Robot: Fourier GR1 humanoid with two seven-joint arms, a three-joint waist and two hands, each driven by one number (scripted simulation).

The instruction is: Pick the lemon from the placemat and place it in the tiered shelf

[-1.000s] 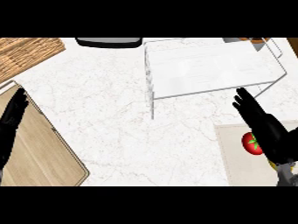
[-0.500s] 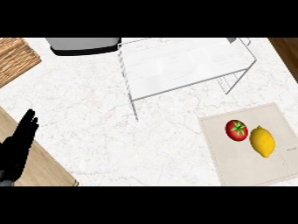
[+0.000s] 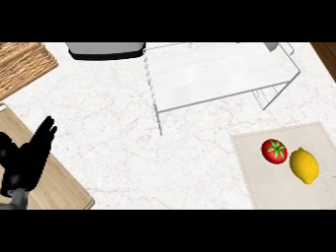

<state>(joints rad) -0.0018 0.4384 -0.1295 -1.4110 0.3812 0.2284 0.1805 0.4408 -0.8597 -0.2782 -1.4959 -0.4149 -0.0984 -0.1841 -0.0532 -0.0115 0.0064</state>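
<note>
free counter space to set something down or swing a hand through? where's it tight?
Free: the bare marble counter between the wooden board at left, the placemat at right and the tiered shelf above; also the shelf's top surface. Crowded: the placemat's upper part, where tomato and lemon sit side by side, and the board, under the left hand.

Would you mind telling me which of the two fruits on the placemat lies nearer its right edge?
The yellow lemon; the red tomato sits just left of it, with a small gap between them.
</note>
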